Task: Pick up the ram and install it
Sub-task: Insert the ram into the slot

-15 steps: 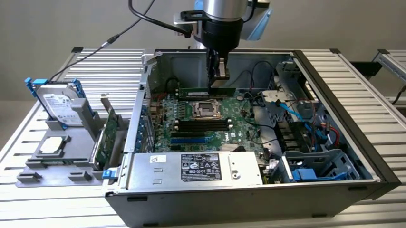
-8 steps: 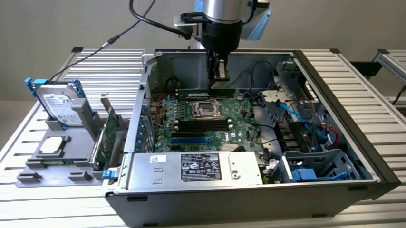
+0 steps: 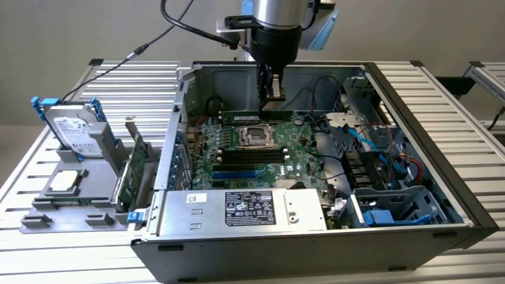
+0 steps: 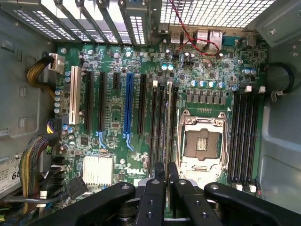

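From the exterior view we see the gripper reaching straight down into the open case. Its fingers are closed on the ram, which lies level just beyond the socket, toward the board's far edge. The wrist view adds the ram seen edge-on, pinched between the two fingers and lined along a slot just beside the socket. Whether it is seated we cannot tell. The case stands on a slatted metal table. Near the table's edge on the exterior view's left, a grey stand holds a hard drive and a card.
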Robot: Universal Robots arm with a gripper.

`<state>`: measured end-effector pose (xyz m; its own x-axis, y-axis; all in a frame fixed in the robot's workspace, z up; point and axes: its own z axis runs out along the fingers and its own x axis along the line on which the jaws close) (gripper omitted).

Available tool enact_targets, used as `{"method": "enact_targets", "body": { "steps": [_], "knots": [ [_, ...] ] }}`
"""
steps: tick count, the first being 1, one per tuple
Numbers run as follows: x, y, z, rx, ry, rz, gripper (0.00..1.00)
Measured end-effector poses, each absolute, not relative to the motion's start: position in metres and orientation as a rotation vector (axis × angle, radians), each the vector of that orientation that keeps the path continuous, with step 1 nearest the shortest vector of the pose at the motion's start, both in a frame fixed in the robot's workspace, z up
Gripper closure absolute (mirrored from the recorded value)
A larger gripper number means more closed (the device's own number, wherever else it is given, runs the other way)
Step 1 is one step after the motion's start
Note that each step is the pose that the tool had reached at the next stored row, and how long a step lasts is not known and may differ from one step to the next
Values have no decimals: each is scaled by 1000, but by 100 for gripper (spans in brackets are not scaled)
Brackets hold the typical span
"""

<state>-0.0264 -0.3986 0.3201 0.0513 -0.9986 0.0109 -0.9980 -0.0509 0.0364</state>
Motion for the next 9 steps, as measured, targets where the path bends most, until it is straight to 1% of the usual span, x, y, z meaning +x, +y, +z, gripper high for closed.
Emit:
{"method": "enact_targets", "body": {
  "steps": [3, 9],
  "knots": [
    [-26, -399, 320, 2253, -2140, -27, 86],
    [-29, -399, 310, 2253, -2141, -26, 86]
  ]
}}
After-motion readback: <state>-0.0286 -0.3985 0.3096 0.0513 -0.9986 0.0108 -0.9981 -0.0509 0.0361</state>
